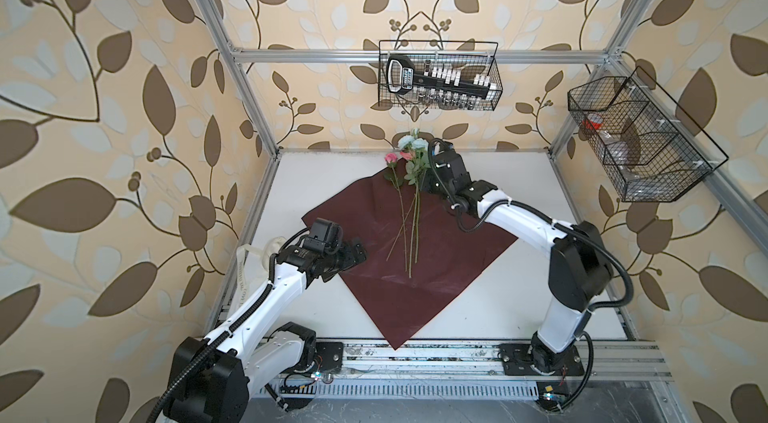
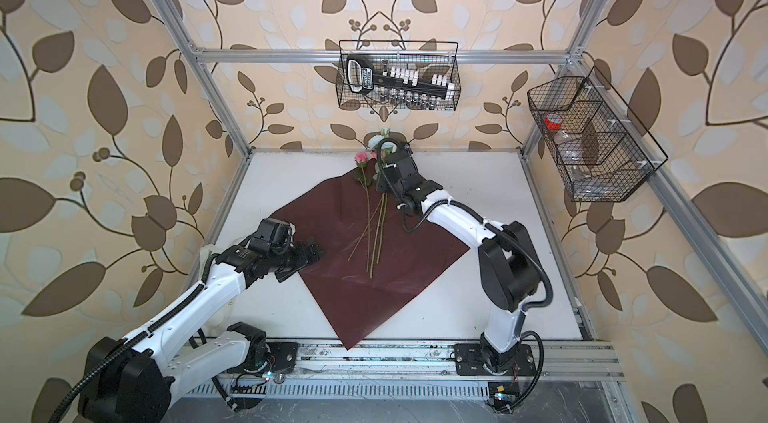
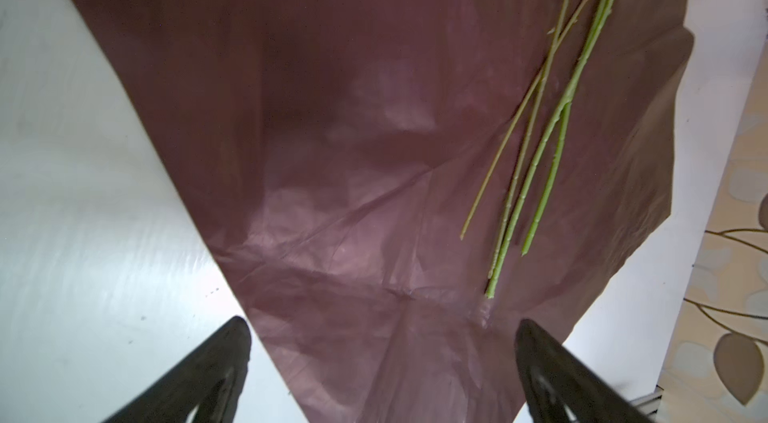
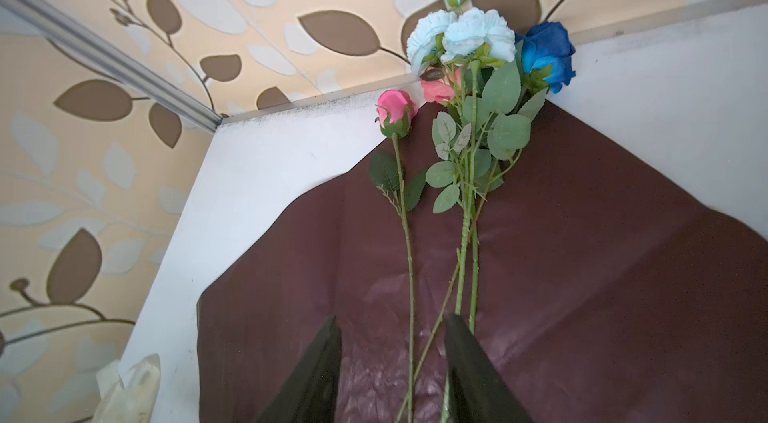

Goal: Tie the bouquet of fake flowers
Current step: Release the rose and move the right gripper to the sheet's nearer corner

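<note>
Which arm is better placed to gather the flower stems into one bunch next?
Right, probably. The right end effector is open over the stems, some between its jaws. The left end effector, also open, is over a corner of the sheet, stem ends aside.

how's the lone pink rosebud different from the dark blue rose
The pink rosebud is a small, closed bud; the dark blue rose is larger and fuller. The pink rosebud lies apart on its own stem, while the dark blue rose sits bunched with the pale-blue blooms. Both heads lie just past the edge of the dark red sheet.
</note>
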